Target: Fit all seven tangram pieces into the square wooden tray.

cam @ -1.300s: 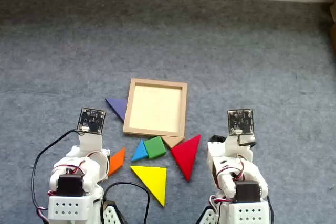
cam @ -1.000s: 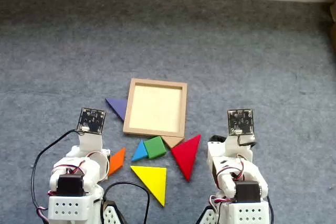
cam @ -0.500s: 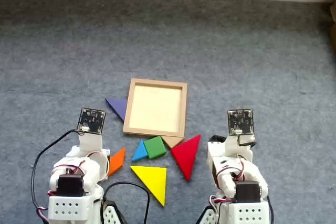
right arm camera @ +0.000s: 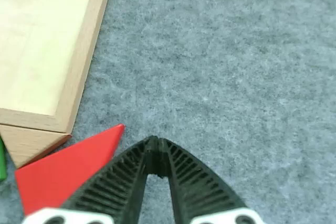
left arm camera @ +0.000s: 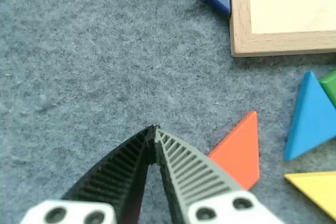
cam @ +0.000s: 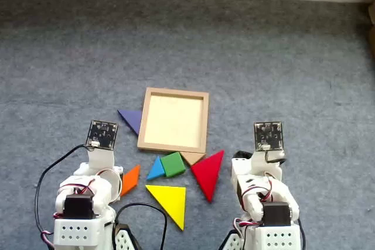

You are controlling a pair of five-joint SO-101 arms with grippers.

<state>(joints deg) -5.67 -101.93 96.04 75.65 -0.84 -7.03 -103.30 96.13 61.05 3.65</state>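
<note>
Grey carpet lies under left arm and right arm — both folded low, jaws closed, empty.

From above, the left arm hides part of the flat orange wooden piece. The left wrist view's edge cuts off the square wooden tray, the green wooden block and the yellow wooden triangle. In the right wrist view, the right gripper covers part of the red wooden triangle.

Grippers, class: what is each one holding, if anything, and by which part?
Nothing is held. The left gripper and right gripper are both shut on nothing; the orange piece and red triangle lie loose beside them.
</note>
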